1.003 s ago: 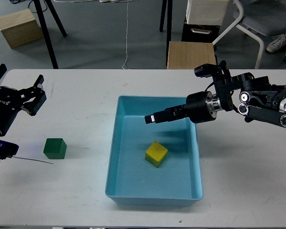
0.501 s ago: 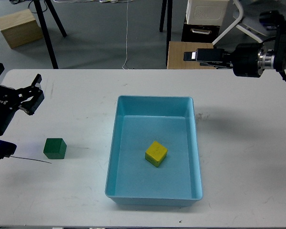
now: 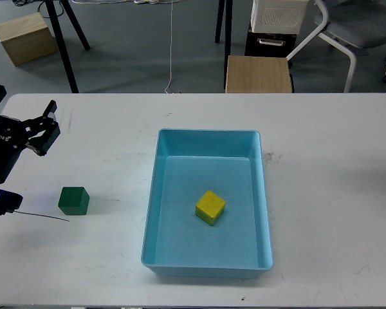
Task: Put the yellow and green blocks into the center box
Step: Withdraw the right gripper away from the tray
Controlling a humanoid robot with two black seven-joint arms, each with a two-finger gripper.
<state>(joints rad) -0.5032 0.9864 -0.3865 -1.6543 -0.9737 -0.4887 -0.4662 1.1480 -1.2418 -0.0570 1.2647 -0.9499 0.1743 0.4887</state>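
Note:
A yellow block [image 3: 210, 207] lies inside the light blue box [image 3: 209, 134] at the middle of the white table. A green block [image 3: 74, 200] sits on the table left of the box, well apart from it. My left gripper [image 3: 24, 105] is at the table's far left, above and behind the green block, with its two fingers spread open and nothing between them. My right arm and gripper are out of view.
A thin black wire [image 3: 42, 216] lies on the table just left of the green block. Behind the table stand a wooden stool [image 3: 258, 73], a white cabinet [image 3: 280, 14], a chair [image 3: 357, 29] and a wooden box [image 3: 26, 37].
My right arm has pulled back from over the box, up and to the right, and has left the view. The left gripper and both blocks have stayed in place.

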